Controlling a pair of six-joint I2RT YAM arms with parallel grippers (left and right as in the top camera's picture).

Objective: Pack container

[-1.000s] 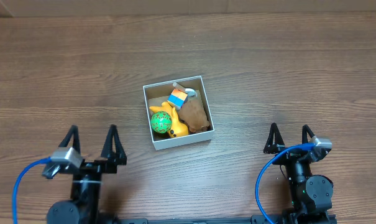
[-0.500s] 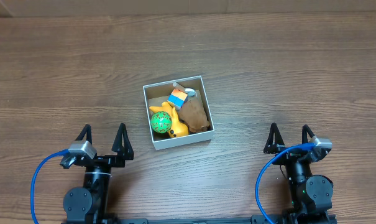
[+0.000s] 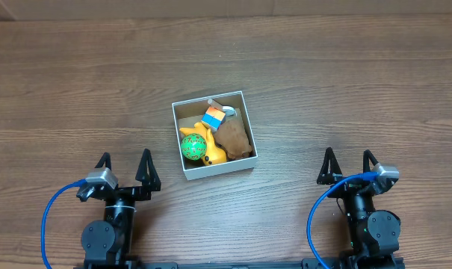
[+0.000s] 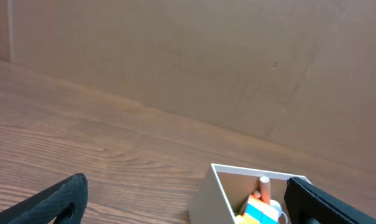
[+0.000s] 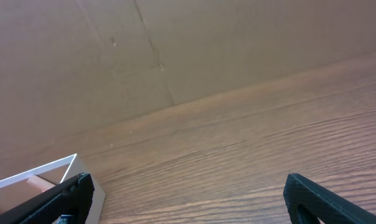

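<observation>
**Brown wood all round: box in the middle, both claws spread and apart from it**

The wood-grain table (image 3: 345, 82) shows bare board on every side of the box, widest toward the far edge and out to the left and right. A cardboard backdrop (image 4: 175, 56) closes off the far edge.

The container (image 3: 218, 169) sits near the table's centre, turned slightly askew, its thin white walls standing upright around the toys inside.

The left gripper (image 3: 124, 155) is at the near edge, left of the container and well apart from it, fingers spread with nothing between them. In the left wrist view a corner of the box shows low between the two dark fingers (image 4: 57, 199).

The right gripper (image 3: 348, 153) is at the near edge on the other side, also spread and empty, with open board between it and the box.

Inside lie a brown plush (image 3: 233, 138), a yellow toy (image 3: 213, 152), a green ball (image 3: 190, 146) and a striped block (image 3: 214, 117), crowded together.
</observation>
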